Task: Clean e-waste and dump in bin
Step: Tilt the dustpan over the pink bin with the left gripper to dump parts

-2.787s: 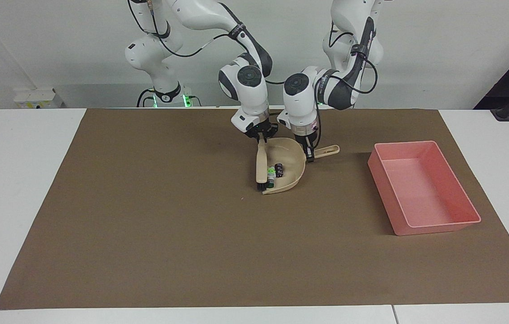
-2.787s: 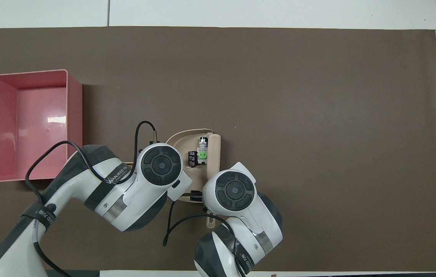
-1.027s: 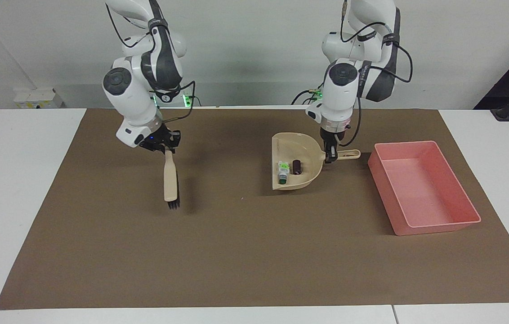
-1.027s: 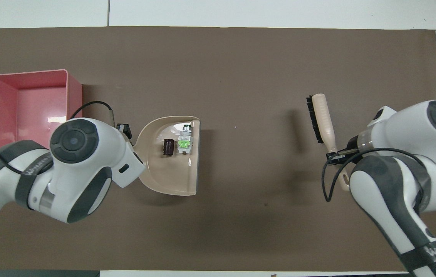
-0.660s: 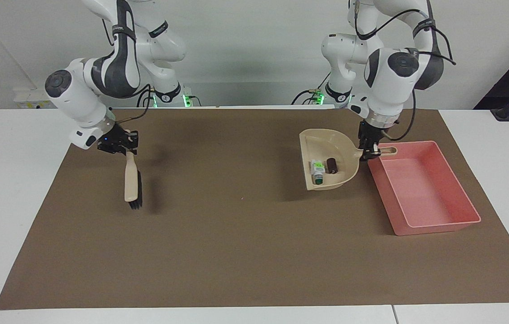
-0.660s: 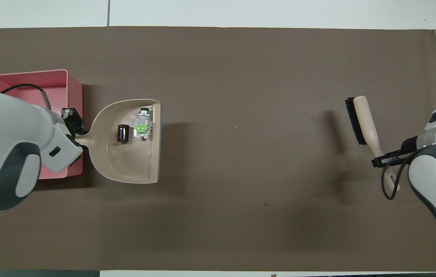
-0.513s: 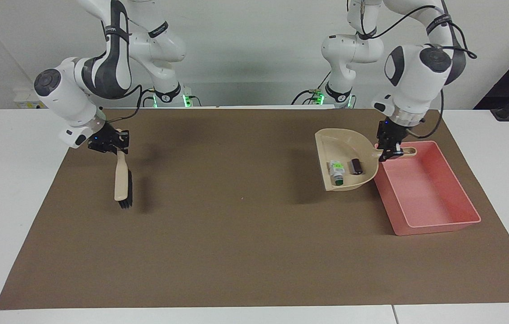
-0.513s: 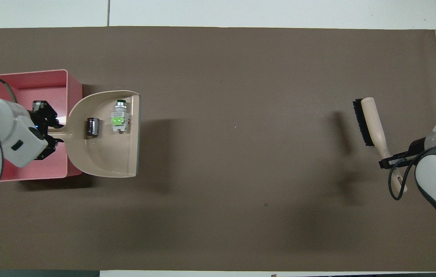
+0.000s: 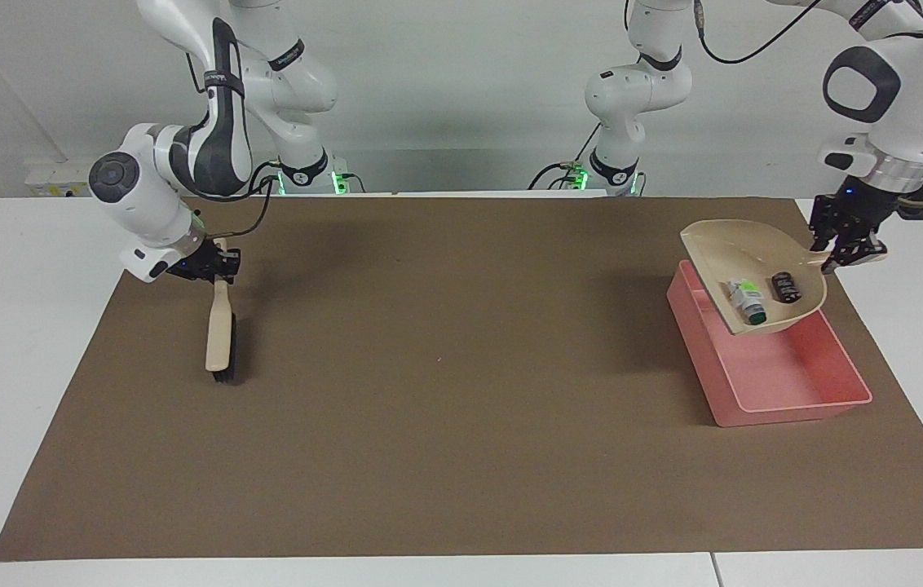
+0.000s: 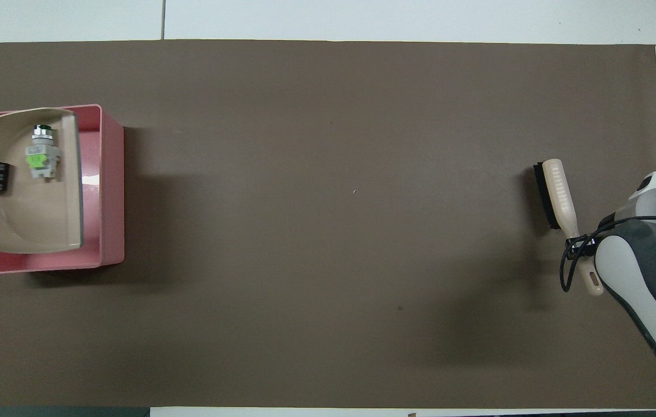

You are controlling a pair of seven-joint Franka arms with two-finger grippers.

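We are holding the beige dustpan (image 9: 755, 277) by its handle, the left gripper (image 9: 846, 249) fingers pinching it, raised and tilted over the pink bin (image 9: 779, 383) at the left arm's end of the tabletop (image 9: 21, 367). The white, green-ended bit (image 9: 745, 299) and the dark block (image 9: 784, 287) are lying inside the pan, just beside each other. We are gripping the brush (image 9: 220, 334) handle with the right gripper (image 9: 215, 266), fingers pinching it, bristles sideways above the brown mat (image 9: 461, 391) at the right arm's end.

No legible text — none anywhere.
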